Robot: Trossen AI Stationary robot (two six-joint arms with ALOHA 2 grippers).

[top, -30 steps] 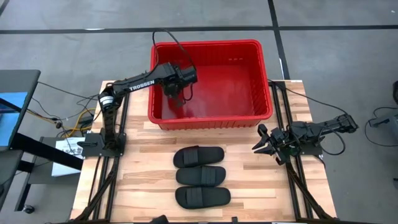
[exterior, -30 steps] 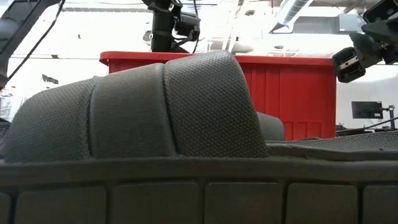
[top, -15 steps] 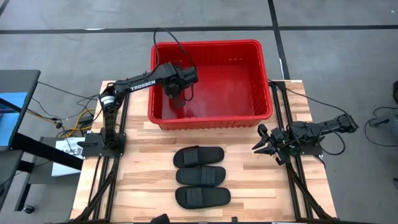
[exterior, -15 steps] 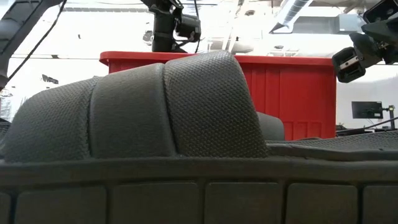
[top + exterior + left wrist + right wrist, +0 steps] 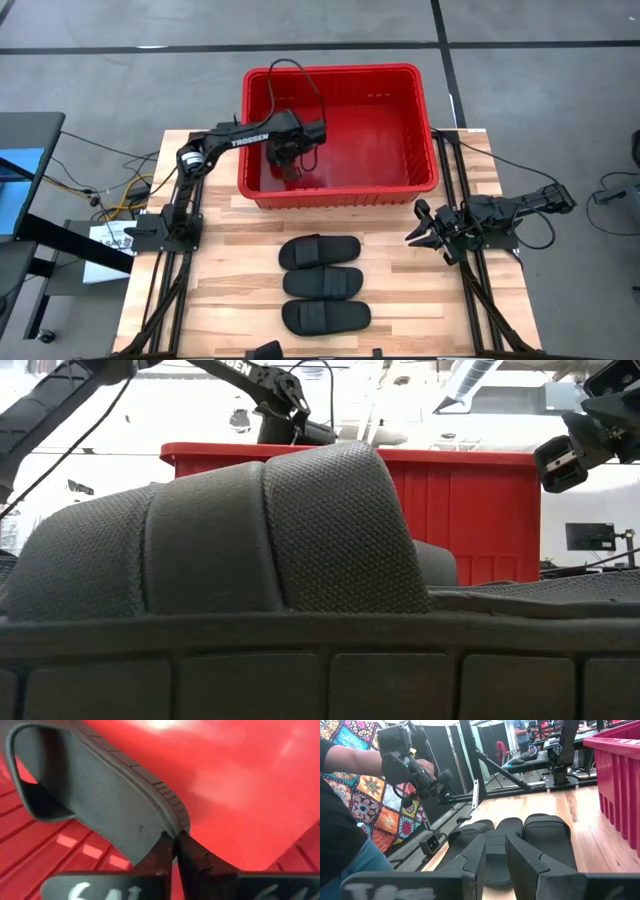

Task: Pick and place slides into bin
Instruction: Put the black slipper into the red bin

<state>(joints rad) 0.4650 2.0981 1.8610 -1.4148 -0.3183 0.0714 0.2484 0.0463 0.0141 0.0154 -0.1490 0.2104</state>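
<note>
A black slide (image 5: pixel 100 795) is in my left gripper (image 5: pixel 174 836), which reaches down inside the red bin (image 5: pixel 420 120) near its left wall (image 5: pixel 290 168). Three more black slides (image 5: pixel 320 250) (image 5: pixel 322 283) (image 5: pixel 326 317) lie flat on their soles in a column on the wooden table in front of the bin. The nearest one fills the low view (image 5: pixel 250 540). My right gripper (image 5: pixel 415 228) is open and empty at the table's right, beside the slides; in its own view (image 5: pixel 496 840) it points at them. My left gripper pinches the edge of the slide's sole (image 5: pixel 175 820) at one end between its two fingers. The fingers come from above, slanting down into the bin. The slide extends away from the fingertips over the bin's red floor, strap end farthest; whether it touches the floor I cannot tell.
The bin stands at the table's far edge, its rim (image 5: pixel 470 457) well above the table. A person (image 5: pixel 350 795) holding a hand-held device stands beyond the table's near side. Bare wood lies left and right of the slides.
My left gripper has gone down deeper into the bin and a little toward the table's near edge, the arm's forearm dropping and tipping over the bin's left wall. It stays shut on the slide.
</note>
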